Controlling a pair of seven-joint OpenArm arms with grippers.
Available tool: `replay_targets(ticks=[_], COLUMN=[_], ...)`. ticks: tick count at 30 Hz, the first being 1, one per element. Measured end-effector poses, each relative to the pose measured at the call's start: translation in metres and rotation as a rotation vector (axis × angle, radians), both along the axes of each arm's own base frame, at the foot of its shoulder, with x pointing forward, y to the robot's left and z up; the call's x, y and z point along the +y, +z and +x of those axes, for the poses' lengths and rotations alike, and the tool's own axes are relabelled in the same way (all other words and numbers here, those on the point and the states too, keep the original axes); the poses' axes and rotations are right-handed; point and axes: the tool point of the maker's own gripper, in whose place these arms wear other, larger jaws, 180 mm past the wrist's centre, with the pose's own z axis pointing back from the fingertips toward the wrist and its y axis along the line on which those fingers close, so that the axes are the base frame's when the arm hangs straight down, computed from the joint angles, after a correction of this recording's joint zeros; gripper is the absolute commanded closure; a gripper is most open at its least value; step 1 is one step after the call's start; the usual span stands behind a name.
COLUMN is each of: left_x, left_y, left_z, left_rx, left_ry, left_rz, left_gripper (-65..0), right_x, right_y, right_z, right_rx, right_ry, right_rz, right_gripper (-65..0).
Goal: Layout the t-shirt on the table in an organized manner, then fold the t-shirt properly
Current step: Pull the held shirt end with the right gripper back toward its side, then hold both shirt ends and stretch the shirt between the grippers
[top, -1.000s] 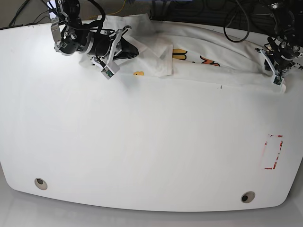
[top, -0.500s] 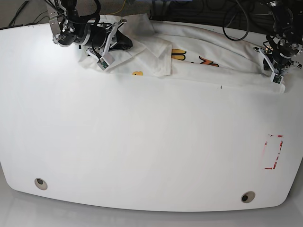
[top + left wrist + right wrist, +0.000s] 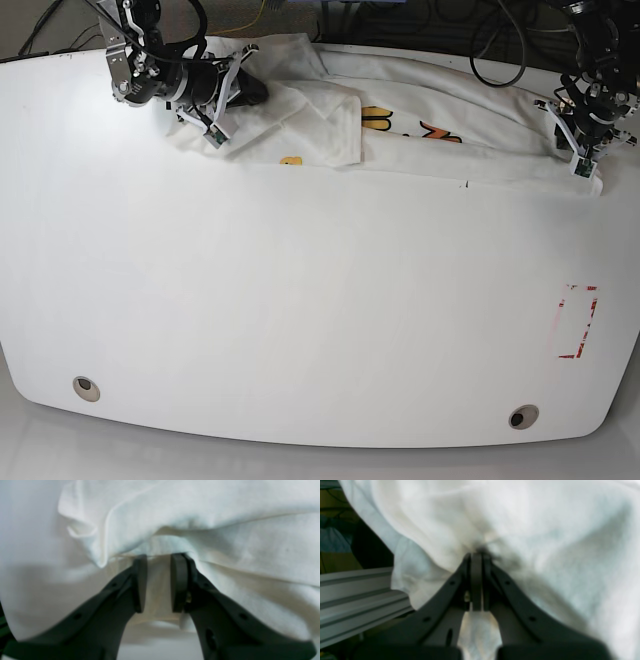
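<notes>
From my seat I see the t-shirt (image 3: 440, 140) strung out along the far edge of the table (image 3: 300, 300), bunched rather than flat, with yellow and orange print showing near its middle and a small yellow mark on the folded flap further along. My right gripper (image 3: 255, 92) sits at the base view's left end of the cloth; in its wrist view the jaws are pressed together with white fabric (image 3: 520, 530) pinched at the tips. My left gripper (image 3: 580, 160) is at the opposite end; its wrist view shows the jaws (image 3: 158, 582) narrowly apart with a fold of the shirt (image 3: 200, 517) between the pads. A red tape outline (image 3: 577, 321) and two grommet holes (image 3: 86, 388) lie well apart from the cloth.
</notes>
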Motion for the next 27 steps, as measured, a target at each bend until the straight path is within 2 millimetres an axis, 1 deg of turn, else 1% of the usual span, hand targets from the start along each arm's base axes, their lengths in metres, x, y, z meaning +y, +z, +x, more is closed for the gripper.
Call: replay_targets(ticks=[5, 11, 14, 18, 23, 27], left_x=[-0.012, -0.030, -0.037, -0.051, -0.060, -0.060], left_y=[-0.002, -0.002, -0.002, -0.002, -0.001, -0.003], left_z=[0.007, 0.020, 0.026, 0.033, 0.045, 0.053], left_rx=[-0.003, -0.018, -0.022, -0.032, -0.042, -0.055], left_ry=[-0.031, -0.084, -0.103, -0.136, -0.161, -0.149], left_rz=[-0.006, -0.024, -0.032, -0.049, -0.064, -0.095], left_gripper=[-14.5, -14.5, -14.5, -14.5, -14.5, -14.5], right_x=[-0.010, -0.022, -0.031, -0.048, -0.064, -0.078], right_y=[-0.004, -0.005, -0.004, -0.005, -0.007, -0.009], right_z=[0.009, 0.027, 0.034, 0.045, 0.062, 0.073], right_rx=[-0.020, -0.052, -0.063, -0.072, -0.088, -0.102], right_ry=[0.027, 0.017, 0.019, 0.011, -0.028, -0.061], right_rz=[-0.006, -0.025, -0.050, -0.086, -0.093, -0.101], right_gripper=[0.0, 0.0, 0.0, 0.0, 0.0, 0.0])
